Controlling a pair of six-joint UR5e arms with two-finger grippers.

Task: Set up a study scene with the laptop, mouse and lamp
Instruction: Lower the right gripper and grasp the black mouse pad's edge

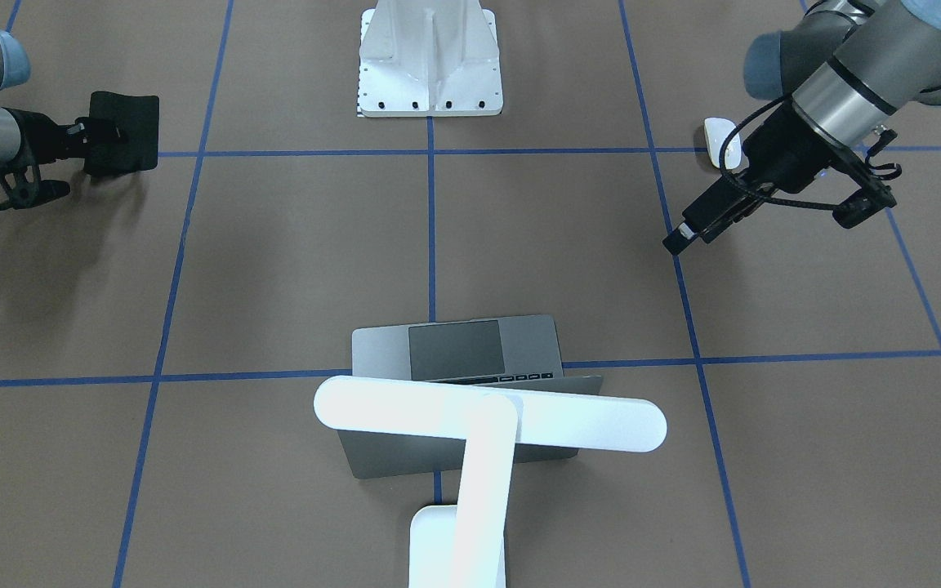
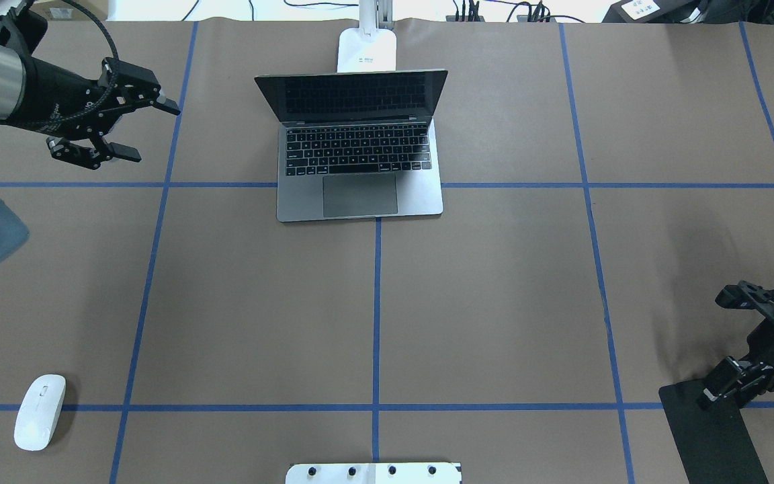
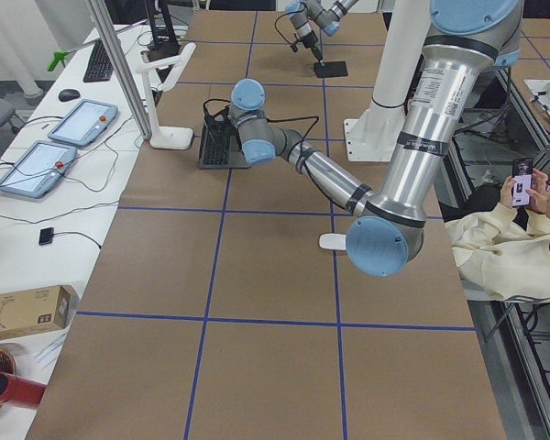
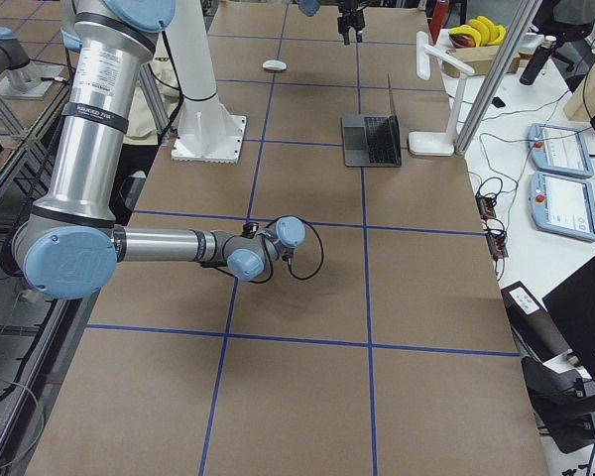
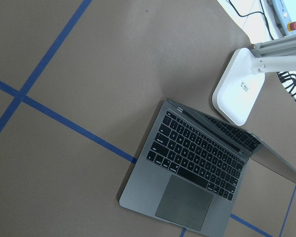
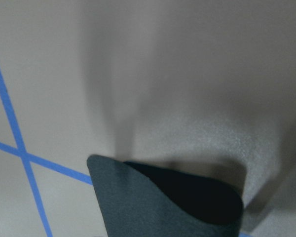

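The grey laptop (image 2: 360, 195) stands open at the far middle of the table, and also shows in the left wrist view (image 5: 187, 202). The white lamp (image 1: 487, 420) stands right behind it, with its base (image 2: 367, 50) on the table. The white mouse (image 2: 39, 411) lies at the near left. My left gripper (image 2: 148, 131) is open and empty, held above the table left of the laptop. My right gripper (image 2: 719, 396) is open at the edge of a black mat (image 2: 716, 437) at the near right. The mat's edge curls up in the right wrist view (image 6: 172, 202).
A white ribbed pedestal (image 2: 373, 472) stands at the near middle edge. Blue tape lines cross the brown table cover. Tablets, cables and a box lie on a side bench (image 3: 46, 156) beyond the table's far edge.
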